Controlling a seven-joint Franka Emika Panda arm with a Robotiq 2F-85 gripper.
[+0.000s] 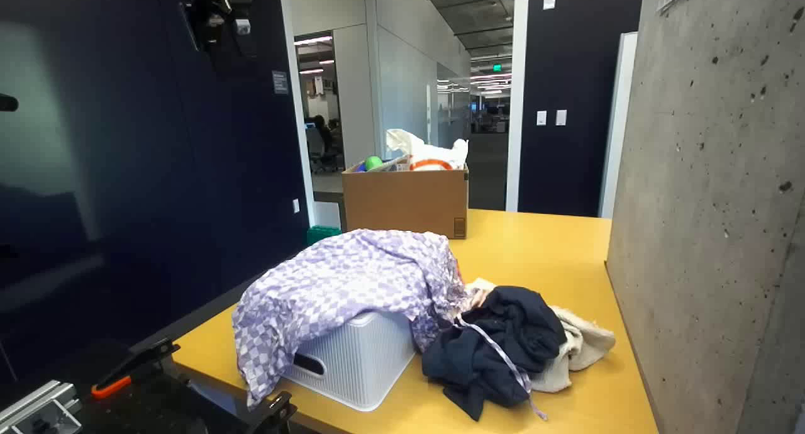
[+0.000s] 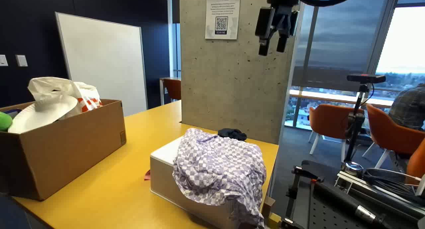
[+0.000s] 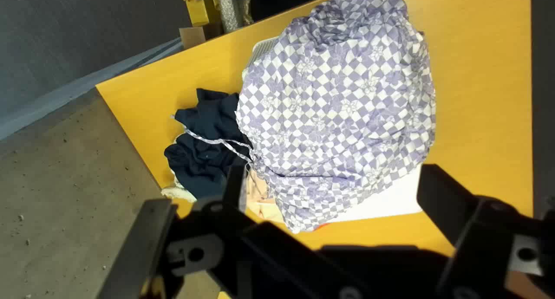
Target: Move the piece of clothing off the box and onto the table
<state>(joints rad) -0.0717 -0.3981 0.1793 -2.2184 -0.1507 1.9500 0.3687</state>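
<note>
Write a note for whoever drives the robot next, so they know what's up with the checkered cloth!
End effector: open, nothing held, up in the air.
Where: the floppy lilac-and-white checked fabric garment is draped over the white rectangular plastic tub, which rests on the flat, smooth yellow table.
Done: nothing yet; the garment is on the tub.
Left: reach down, grip the garment, lift it clear, lay it on the table.

Looks mostly black; has angular, jointed jaws with blunt rectangular pads (image 3: 446,203), bears grey plates (image 3: 209,248) with dark round centres, shows round screws (image 3: 349,293), and sports a thick black cable (image 2: 327,3) in an exterior view.
</note>
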